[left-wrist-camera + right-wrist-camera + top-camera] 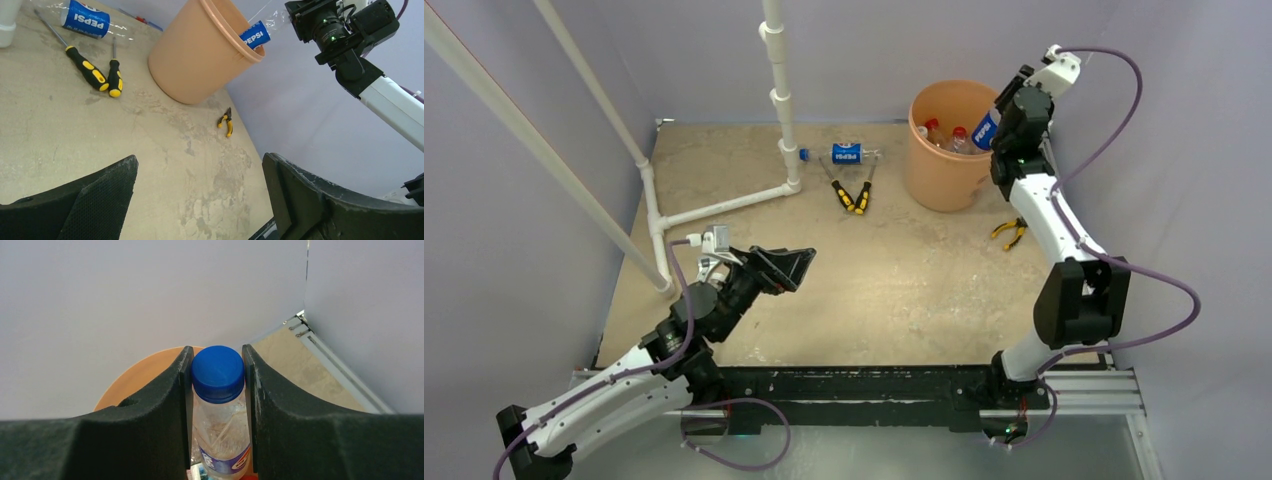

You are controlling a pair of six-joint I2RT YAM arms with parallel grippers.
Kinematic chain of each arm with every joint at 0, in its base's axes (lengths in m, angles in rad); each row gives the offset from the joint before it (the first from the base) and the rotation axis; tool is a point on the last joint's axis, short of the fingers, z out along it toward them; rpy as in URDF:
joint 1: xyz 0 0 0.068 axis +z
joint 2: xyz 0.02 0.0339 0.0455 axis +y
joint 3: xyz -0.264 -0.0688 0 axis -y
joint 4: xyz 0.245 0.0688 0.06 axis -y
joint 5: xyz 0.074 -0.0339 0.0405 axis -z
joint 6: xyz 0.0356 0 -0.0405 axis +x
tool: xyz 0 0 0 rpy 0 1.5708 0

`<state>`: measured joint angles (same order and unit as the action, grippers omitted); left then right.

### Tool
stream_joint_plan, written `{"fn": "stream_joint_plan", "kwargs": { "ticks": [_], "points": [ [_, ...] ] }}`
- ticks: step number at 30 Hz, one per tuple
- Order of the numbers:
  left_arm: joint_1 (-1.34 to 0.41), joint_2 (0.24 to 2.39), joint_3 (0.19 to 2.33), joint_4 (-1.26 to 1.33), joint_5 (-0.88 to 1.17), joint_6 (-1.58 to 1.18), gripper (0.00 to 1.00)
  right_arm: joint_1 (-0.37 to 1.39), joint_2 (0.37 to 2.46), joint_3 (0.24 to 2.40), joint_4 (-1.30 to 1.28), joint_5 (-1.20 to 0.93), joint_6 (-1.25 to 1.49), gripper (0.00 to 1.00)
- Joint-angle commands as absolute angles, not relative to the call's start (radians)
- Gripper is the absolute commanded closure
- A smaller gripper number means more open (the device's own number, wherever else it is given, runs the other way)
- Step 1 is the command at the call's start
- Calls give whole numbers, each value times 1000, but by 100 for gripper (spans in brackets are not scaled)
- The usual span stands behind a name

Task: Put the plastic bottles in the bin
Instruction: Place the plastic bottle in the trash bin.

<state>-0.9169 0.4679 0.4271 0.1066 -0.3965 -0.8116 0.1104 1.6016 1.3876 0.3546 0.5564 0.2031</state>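
The Pepsi bottle (pixel 220 415) is clear, with a blue cap and a blue label. It is clamped at the cap between the two fingers of the right gripper (pixel 218 354), which are closed narrow on it. In the right wrist view the cap faces the camera and the body points away, down toward the orange bin (pixel 944 185). In the top view the bottle hangs over the right side of the bin's rim, in the upper right of the frame. Its long axis is tilted, with the label end lower and toward the left.

Inside the bin stand two bottles with red caps (pixel 946 132).

A second Pepsi bottle (pixel 850 153) lies on its side on the table (pixel 904 290), left of the bin, in the upper middle of the frame. Its long axis runs left to right. Just below it lie two screwdrivers (pixel 854 195) with yellow and black handles. Small pliers (pixel 1009 232) lie below the bin, to its right. A white pipe frame (pixel 779 100) stands in the upper left.

The left gripper (pixel 789 265) is in the lower left, above the bare table, well apart from every bottle. Its jaws stand wide and hold nothing.
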Motion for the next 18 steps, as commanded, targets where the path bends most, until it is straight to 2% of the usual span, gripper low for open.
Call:
{"fn": "stream_joint_plan", "kwargs": {
  "ticks": [1,6,11,18],
  "points": [
    [-914,482,422,118,-379,-833,6,99,1641,1399,215,419,265,100],
    [-914,491,414,123,-372,-847,6,80,1661,1379,178,374,320,100],
    [-914,481,411,108,-384,-847,6,78,1509,1224,466,402,328,100],
    [-914,476,423,88,-392,-840,6,77,1465,1297,623,500,238,100]
  ]
}}
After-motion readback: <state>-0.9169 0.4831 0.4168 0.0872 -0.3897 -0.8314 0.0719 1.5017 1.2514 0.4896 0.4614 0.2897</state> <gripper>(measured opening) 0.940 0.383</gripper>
